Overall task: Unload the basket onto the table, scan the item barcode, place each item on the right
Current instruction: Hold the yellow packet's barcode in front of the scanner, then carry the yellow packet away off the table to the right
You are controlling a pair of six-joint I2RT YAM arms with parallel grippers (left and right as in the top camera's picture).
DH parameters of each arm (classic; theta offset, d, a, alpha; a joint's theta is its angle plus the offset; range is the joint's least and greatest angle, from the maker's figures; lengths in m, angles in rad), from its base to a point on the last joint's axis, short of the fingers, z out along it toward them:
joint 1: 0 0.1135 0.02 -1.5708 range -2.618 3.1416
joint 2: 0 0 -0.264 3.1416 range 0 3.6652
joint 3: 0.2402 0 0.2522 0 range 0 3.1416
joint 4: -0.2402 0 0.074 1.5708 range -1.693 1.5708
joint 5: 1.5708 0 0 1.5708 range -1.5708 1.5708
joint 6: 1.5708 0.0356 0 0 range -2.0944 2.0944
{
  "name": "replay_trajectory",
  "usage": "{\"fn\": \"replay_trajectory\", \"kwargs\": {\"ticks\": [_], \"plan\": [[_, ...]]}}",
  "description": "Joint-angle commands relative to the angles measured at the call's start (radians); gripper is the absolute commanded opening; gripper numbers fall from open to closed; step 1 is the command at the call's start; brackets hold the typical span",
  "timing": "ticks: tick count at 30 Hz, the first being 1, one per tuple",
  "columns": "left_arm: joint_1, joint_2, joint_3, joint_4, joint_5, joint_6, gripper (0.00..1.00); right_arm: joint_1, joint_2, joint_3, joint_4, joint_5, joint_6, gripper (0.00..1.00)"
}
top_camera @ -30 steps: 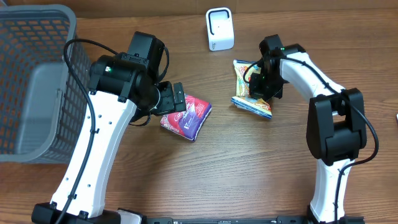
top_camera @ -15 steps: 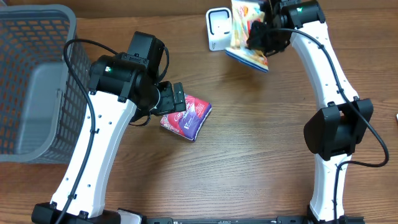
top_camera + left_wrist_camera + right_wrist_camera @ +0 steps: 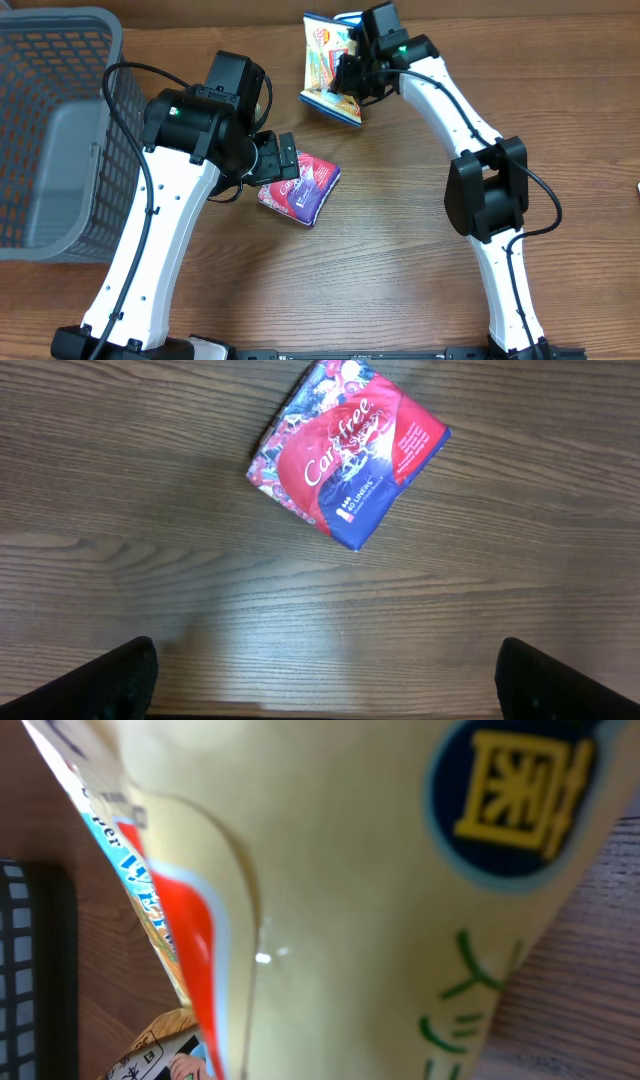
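Far left, grey basket, unmoved. Same for the left gripper: splayed wide, nothing held, hovering just beside the red liner pack mid-table. Big swing from the right gripper, though. Clamped on the snack bag, now carried further left at the far edge, hiding the white scanner.

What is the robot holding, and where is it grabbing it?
The right gripper holds the yellow snack bag in the air, pinching one side edge. The left gripper is open, holding nothing.
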Motion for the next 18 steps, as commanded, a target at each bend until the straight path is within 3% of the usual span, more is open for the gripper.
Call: {"fn": "replay_trajectory", "kwargs": {"ticks": [1, 18], "plan": [[-0.001, -0.011, 0.014, 0.002, -0.007, 0.016, 1.0, -0.01, -0.027, 0.015, 0.027, 0.038, -0.014, 0.04], [-0.001, -0.011, 0.014, 0.002, -0.007, 0.016, 1.0, -0.066, -0.027, 0.018, 0.063, 0.038, -0.035, 0.04]]}}
